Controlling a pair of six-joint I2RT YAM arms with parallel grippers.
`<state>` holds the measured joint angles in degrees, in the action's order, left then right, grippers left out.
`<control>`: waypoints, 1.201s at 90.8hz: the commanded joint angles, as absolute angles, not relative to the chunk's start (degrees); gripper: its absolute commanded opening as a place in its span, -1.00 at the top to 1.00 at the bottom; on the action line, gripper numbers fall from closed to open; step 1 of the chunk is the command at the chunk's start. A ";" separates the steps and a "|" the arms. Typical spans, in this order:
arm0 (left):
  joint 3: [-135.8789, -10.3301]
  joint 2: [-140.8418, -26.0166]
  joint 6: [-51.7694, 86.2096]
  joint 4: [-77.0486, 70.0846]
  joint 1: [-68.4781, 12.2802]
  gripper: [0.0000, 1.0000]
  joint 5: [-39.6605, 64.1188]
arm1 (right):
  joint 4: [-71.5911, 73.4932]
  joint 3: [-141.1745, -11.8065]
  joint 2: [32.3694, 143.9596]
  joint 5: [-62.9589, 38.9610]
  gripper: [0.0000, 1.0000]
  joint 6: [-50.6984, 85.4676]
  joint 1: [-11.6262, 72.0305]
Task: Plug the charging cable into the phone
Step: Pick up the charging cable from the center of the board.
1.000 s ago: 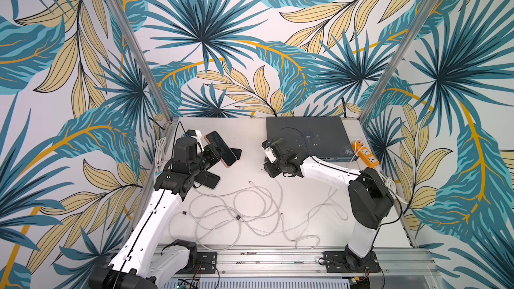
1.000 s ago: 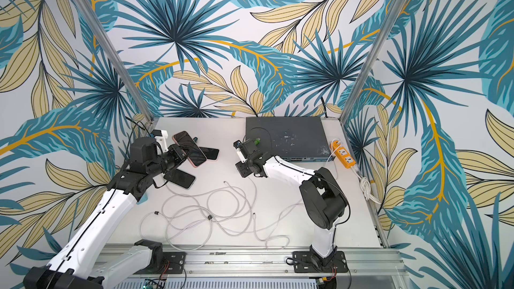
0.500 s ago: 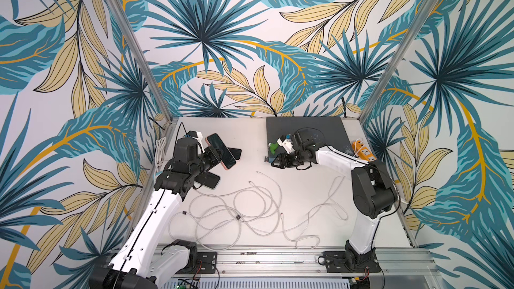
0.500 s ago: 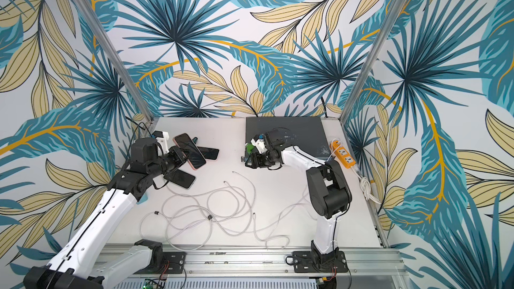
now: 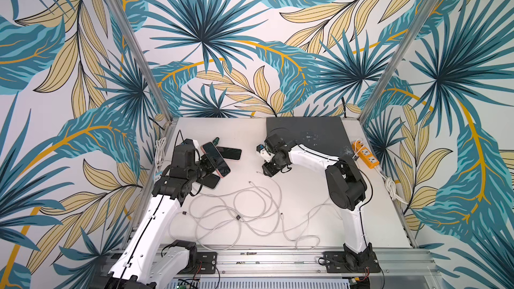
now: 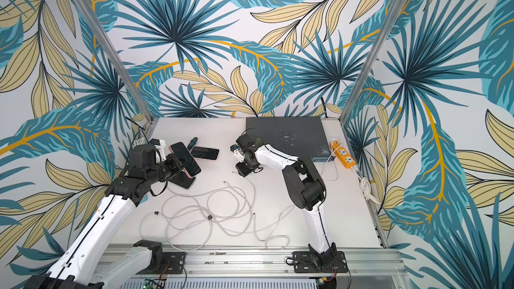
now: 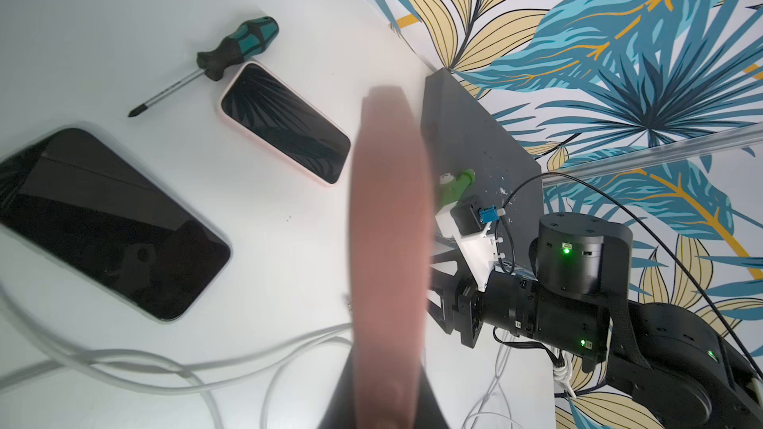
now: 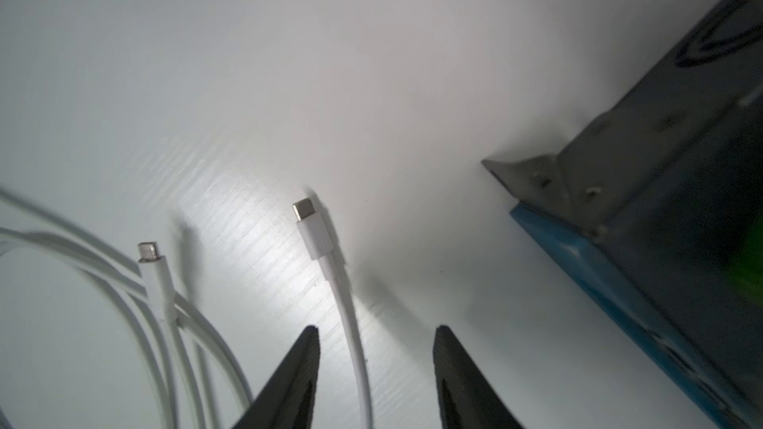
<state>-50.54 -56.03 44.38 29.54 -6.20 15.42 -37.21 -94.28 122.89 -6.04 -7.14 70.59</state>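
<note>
Phone (image 5: 216, 160) with the pink case is up off the table (image 5: 383, 223) at about 10 o'clock in both top views, clamped tight in the left gripper (image 5: 209, 164). The left wrist view only catches it as a blurry pink edge. So the holding half looks sorted.

The plugging half isn't. The charging cable (image 8: 355, 348) lies flat near the table's middle, its USB-C plug (image 8: 310, 226) pointing out ahead of the right gripper (image 8: 375, 336). Its jaws stand partway apart with the cord running between them, touching neither as far as I can see, so nothing's grabbed yet.

My guess at what's left: pinch near the plug, lift, carry it toward 10 o'clock, line up the port, push in. A second plug (image 8: 149, 251) sits just beside, so don't mix them up.

Containers: none in sight, just a spare dark phone (image 7: 103, 224), a pale-cased one (image 7: 285, 123), a screwdriver (image 7: 214, 59) and a dark box (image 5: 306, 132) at 1 o'clock.
</note>
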 commanded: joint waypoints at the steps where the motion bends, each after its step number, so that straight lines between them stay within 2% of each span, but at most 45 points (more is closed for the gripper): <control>1: -50.24 -54.32 43.69 27.63 -4.67 1.00 16.57 | -40.11 -97.25 124.61 -5.06 0.05 -10.80 69.87; 21: -49.77 -54.40 43.42 27.36 -4.05 1.00 17.60 | -45.97 -105.53 129.59 -12.02 0.06 -10.21 69.74; 35: -49.51 -54.66 43.26 27.07 -3.96 1.00 18.42 | -49.14 -108.99 131.57 -26.52 0.06 -5.12 67.93; 45: -49.04 -54.55 43.13 26.93 -3.92 1.00 18.94 | -47.57 -108.11 130.09 -33.24 0.07 -1.09 66.53; 60: -46.88 -55.04 43.11 23.32 -3.92 1.00 22.91 | -49.39 -107.96 128.84 -35.48 0.11 2.42 65.38; 73: -44.64 -55.20 42.41 19.89 -3.94 1.00 26.98 | -46.78 -102.17 125.65 -37.15 0.14 6.86 63.12; 81: -43.16 -55.13 41.83 17.03 -3.91 1.00 29.91 | -46.96 -100.23 124.55 -33.94 0.12 6.54 63.18; 91: -41.64 -55.16 42.40 14.43 -3.91 1.00 31.12 | -49.38 -101.18 125.72 -23.65 0.12 4.20 64.86; 109: -42.23 -55.74 42.85 20.14 -3.76 1.00 25.47 | -48.28 -102.65 127.31 -7.49 0.13 -3.18 69.37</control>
